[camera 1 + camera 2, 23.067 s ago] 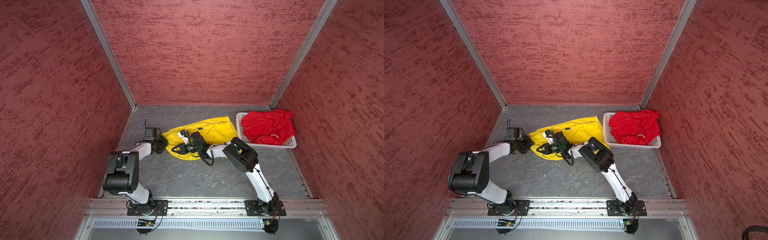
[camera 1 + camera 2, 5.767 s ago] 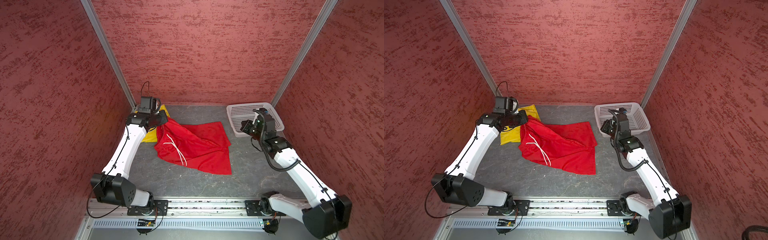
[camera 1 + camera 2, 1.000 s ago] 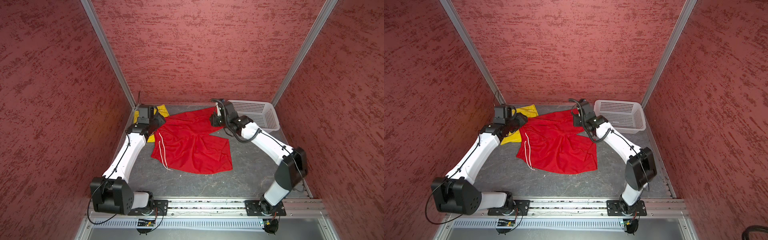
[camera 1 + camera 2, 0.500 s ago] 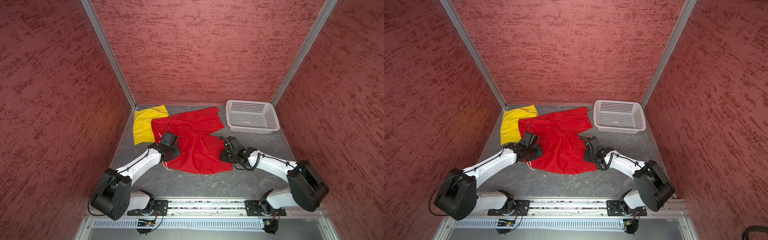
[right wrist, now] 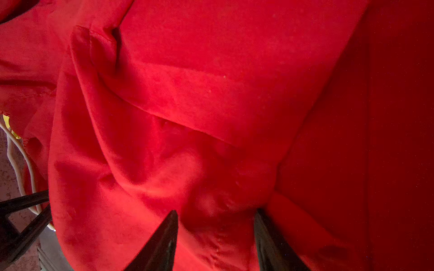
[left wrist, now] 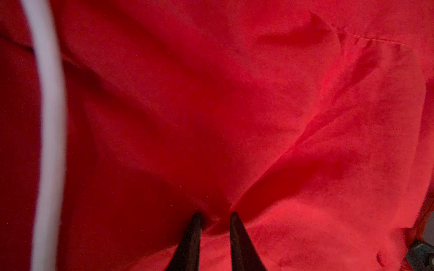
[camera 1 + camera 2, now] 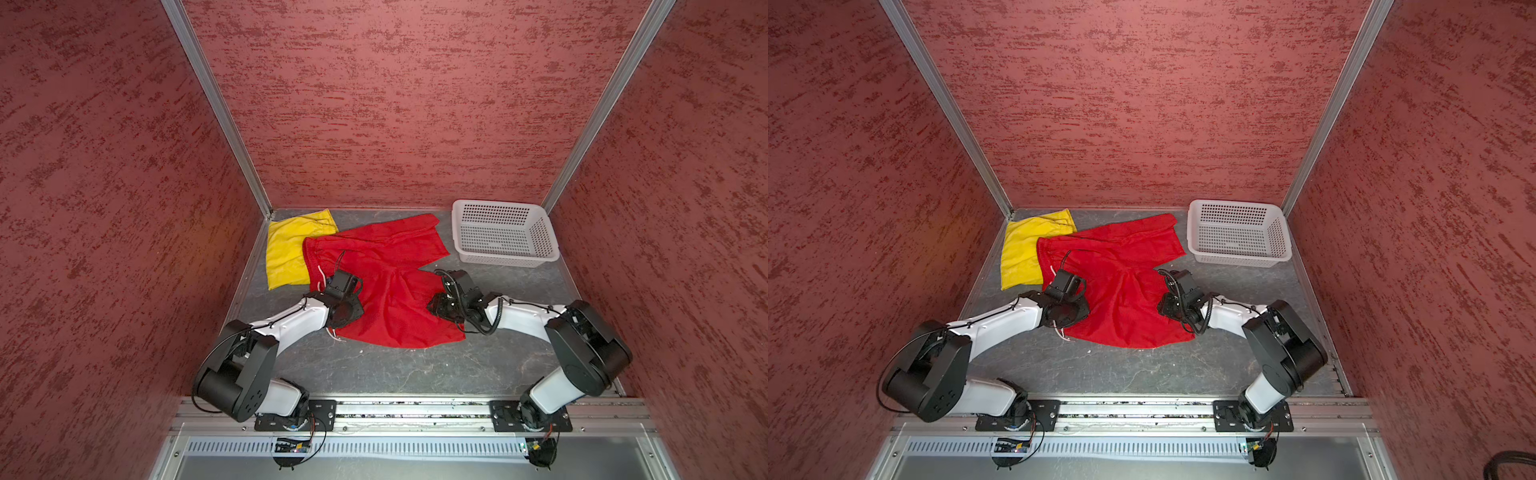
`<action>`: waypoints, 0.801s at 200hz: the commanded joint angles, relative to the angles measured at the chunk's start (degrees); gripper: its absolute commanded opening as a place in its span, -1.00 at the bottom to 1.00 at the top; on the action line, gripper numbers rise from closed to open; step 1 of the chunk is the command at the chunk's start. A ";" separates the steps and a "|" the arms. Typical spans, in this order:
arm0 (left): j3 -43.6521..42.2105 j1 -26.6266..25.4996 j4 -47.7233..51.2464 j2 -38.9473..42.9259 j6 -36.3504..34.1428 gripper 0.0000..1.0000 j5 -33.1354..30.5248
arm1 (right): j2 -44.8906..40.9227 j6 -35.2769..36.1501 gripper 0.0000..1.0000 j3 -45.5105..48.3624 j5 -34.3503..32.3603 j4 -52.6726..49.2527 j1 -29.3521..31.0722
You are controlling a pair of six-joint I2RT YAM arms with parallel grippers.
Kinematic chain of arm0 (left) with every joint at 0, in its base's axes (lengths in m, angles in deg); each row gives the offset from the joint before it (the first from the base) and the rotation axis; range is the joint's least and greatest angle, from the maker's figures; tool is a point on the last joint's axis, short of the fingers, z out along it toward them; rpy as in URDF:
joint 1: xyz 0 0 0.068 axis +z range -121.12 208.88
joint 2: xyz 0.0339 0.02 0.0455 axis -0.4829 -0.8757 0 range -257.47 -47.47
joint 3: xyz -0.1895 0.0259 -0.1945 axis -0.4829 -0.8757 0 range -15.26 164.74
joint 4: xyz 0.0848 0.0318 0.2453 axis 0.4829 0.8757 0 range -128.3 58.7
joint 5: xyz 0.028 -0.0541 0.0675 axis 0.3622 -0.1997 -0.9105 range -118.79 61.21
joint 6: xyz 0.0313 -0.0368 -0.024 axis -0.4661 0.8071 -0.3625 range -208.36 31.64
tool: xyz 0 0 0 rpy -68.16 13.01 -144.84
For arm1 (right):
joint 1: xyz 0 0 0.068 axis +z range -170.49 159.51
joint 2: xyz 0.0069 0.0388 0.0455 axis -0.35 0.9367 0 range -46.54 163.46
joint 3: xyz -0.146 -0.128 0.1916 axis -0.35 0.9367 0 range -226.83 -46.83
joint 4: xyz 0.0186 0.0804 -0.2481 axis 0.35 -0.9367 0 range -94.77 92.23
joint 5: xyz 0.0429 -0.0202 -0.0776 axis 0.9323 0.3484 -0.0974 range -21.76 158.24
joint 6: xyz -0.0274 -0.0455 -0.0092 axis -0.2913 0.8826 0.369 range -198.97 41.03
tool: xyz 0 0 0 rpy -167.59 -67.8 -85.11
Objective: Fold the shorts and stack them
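The yellow shorts (image 7: 291, 245) lie flat in the far left corner of the surface (image 7: 395, 365), apart from both hands. Their right edge is tucked under the red shorts (image 7: 386, 266), which are spread open across the middle in both top views, waistband to the left and legs to the right.

The left hand (image 7: 355, 309) is down on the near part of the waistband side. In the left wrist view its fingertips (image 6: 197, 225) are drawn close together, closing on but not yet pinching a small ridge of red cloth. The pale drawstring (image 6: 49, 117) runs past just beside them.

The right hand (image 7: 434, 307) rests on the near leg of the same red shorts, by its right edge. In the right wrist view this hand (image 5: 216, 212) is spread, with both tips pressed into the cloth and a soft hump of red cloth bulging between them.

The white basket (image 7: 505, 259) sits in the far right corner, clear of the red shorts.
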 commanded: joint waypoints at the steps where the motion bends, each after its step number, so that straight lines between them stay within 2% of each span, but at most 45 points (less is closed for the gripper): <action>1: -0.68 -0.26 -2.53 -1.98 0.11 -0.52 0.31 | -0.47 -1.94 0.10 -0.81 -0.46 1.42 -1.02; 16: -0.68 -0.25 -3.09 -3.47 -0.08 -0.54 0.53 | 0.31 -2.45 -0.04 -0.40 1.14 3.31 -1.81; 43: -0.59 -0.07 -3.97 -5.56 -0.09 -0.56 1.24 | 3.99 -5.33 -0.57 -0.11 8.37 10.31 -4.17; 60: -0.59 0.10 -4.72 -6.37 -0.01 -0.55 1.74 | 6.20 -7.49 -1.00 -0.25 12.81 14.94 -5.94; 87: -0.59 0.64 -5.63 -7.86 -0.26 -0.56 2.90 | 5.47 -7.34 -1.00 -2.12 13.12 13.77 -9.03; 141: -0.77 1.72 -6.71 -9.50 -1.38 -0.57 4.99 | 0.22 0.08 -1.00 -8.49 1.74 -2.26 -10.35; 160: -0.78 2.13 -6.89 -9.66 -1.08 -0.57 6.36 | 0.75 0.76 -0.31 -9.15 0.26 -5.97 -10.40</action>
